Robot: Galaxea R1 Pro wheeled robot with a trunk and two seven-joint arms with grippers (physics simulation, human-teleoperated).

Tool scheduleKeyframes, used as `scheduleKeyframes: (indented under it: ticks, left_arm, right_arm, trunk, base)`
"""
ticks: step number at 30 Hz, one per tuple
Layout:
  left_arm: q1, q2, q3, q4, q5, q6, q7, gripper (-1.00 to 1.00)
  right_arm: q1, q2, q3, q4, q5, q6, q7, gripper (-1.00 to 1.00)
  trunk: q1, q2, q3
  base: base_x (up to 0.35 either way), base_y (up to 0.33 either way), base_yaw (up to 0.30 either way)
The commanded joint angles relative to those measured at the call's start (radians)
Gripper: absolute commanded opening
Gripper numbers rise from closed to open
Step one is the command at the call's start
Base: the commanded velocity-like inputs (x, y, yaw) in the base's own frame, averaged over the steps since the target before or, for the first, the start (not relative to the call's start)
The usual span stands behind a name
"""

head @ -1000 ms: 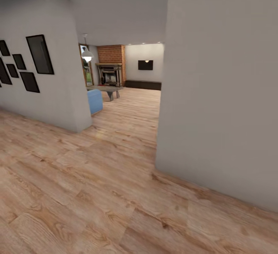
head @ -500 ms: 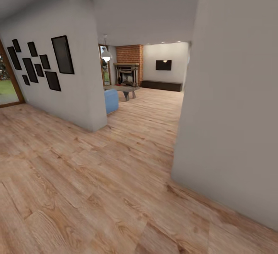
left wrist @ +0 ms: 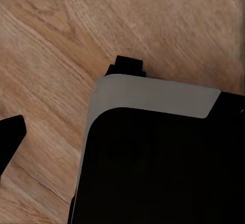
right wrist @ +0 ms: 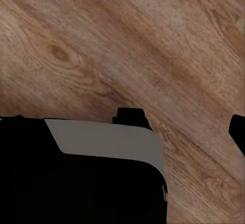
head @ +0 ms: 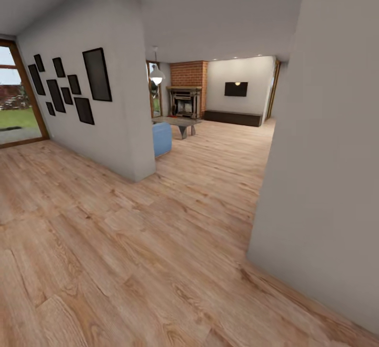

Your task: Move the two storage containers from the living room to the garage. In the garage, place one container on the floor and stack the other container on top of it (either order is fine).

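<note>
Left wrist view gives one dark fingertip (left wrist: 10,132) at the frame's edge over wood planks (left wrist: 61,40), with the robot's own dark, grey-edged body (left wrist: 153,152) filling much of the picture; the right wrist view is much the same, a sliver of fingertip (right wrist: 238,129) beside the body (right wrist: 81,173) above planks (right wrist: 127,40). With a single finger of each showing, I cannot tell how wide either pair of jaws stands. Nothing lies between what shows of them, so both arms look empty, hanging low and tucked close to the body with the cameras aimed at the floor, a sensible carriage for driving through a narrow gap.

Head view looks along a passage between a wall hung with black frames (head: 97,75) on the left and a plain wall (head: 326,152) close on the right. Beyond lies the living room: brick fireplace (head: 188,89), blue sofa (head: 162,139), low table (head: 179,124), long dark cabinet (head: 232,118). No containers can be made out from here; they are presumably further inside, so the job appears barely begun. The near wall corner is the hazard when rolling forward.
</note>
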Motion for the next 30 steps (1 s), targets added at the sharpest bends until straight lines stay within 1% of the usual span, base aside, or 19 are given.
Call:
scheduleKeyframes:
  ticks: [1,30]
  left_arm:
    - [-0.001,0.0,0.001,-0.001,0.006,0.004,0.002,1.0]
    - [-0.001,-0.002,0.001,-0.001,0.006,0.004,0.002,1.0]
  right_arm:
    - [-0.001,0.0,0.008,0.002,-0.008,-0.005,-0.001,1.0]
    - [-0.001,0.001,0.008,0.002,-0.008,-0.005,-0.001,1.0]
  trunk:
    - [0.001,0.0,-0.001]
    - [0.001,0.0,-0.001]
  base:
    - [0.322,0.0,0.005]
    - [0.322,0.0,0.0]
